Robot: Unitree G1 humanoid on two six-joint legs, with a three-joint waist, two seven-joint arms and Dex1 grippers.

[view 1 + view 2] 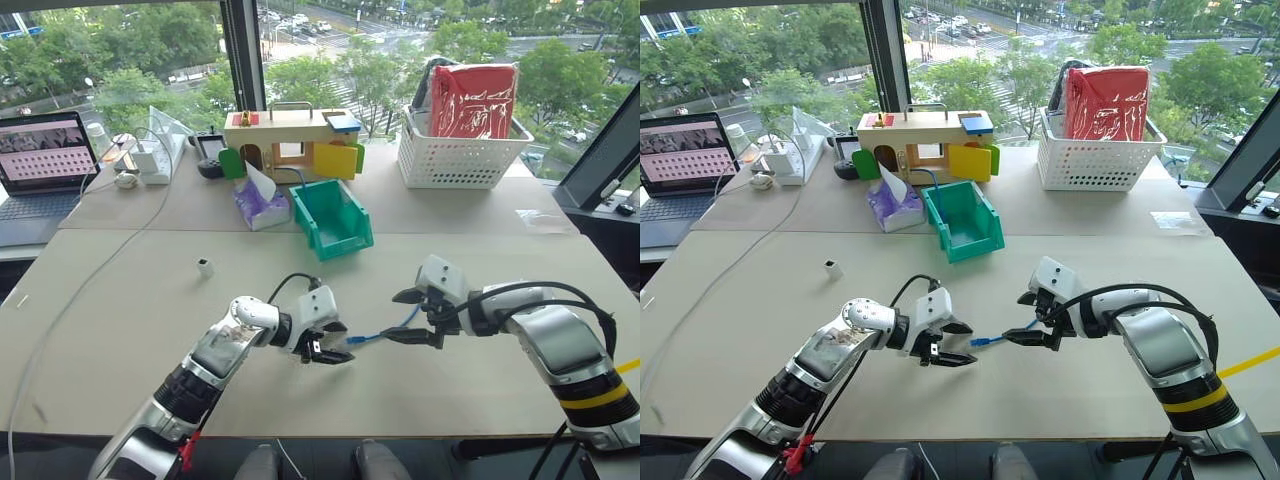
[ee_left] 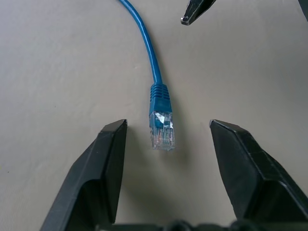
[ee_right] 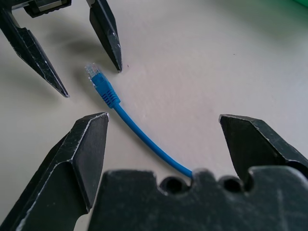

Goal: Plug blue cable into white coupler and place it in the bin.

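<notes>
- no brand name or readable writing shows on any object; the laptop (image 1: 45, 160) screen carries rows of small marks too small to read.
- the blue cable (image 2: 144, 43) is a thin, smooth round cord ending in a ribbed blue boot and a clear, boxy plug (image 2: 161, 130) with fine metal contacts inside.
- the table (image 1: 480, 260) is a matte, pale beige surface.
- the left gripper (image 2: 166, 139) has two flat, black wedge-shaped fingers (image 2: 108, 163), spread apart; the clear plug lies between their tips, touching neither.
- the right gripper (image 3: 161, 127) also stands with its black fingers (image 3: 82, 154) spread wide; the cord passes between them over the table, clear of both pads, and runs under its body.
- the two grippers face each other over the near middle of the table, with the cable bridging the gap.
- the white coupler (image 1: 205, 267), a tiny boxy block, stands alone on the table, well apart from both grippers, towards the robot's left.
- the green bin (image 1: 332, 218), hard plastic with an open front, sits farther back beside a purple tissue pack (image 1: 260, 205).
</notes>
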